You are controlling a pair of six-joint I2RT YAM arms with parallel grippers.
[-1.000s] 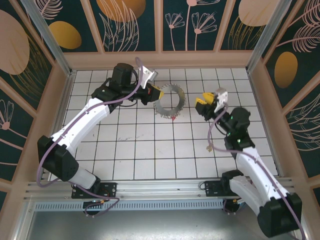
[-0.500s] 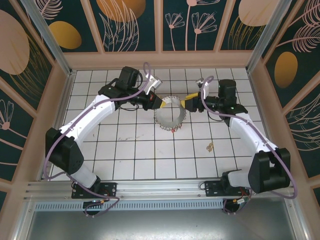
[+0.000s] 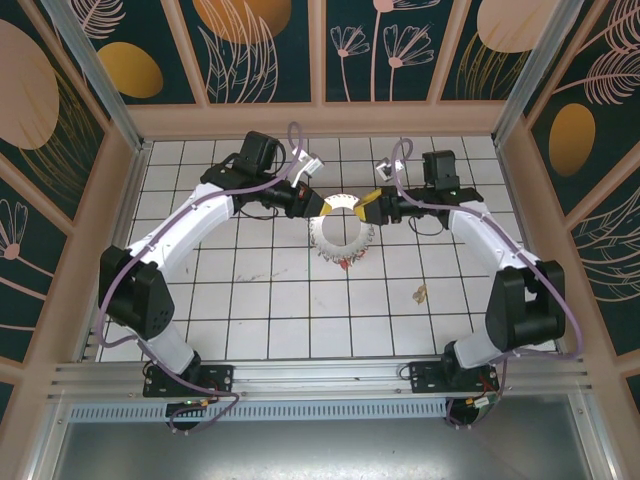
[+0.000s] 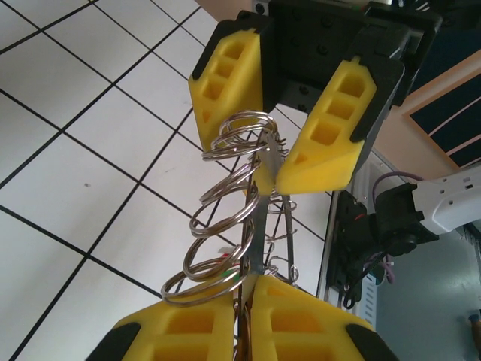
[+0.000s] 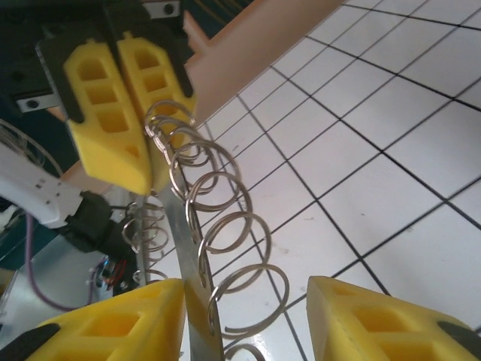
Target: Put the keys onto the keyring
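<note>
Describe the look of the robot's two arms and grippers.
Both the left arm and right arm have smooth white shells, black joint housings and a loose purple cable. The left gripper and right gripper carry chunky yellow fingers with rectangular cut-outs.

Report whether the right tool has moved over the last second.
Yes. Seen from above, the right tool has swung left across the tiles, away from the loose key on the floor, up to the keyring.
</note>
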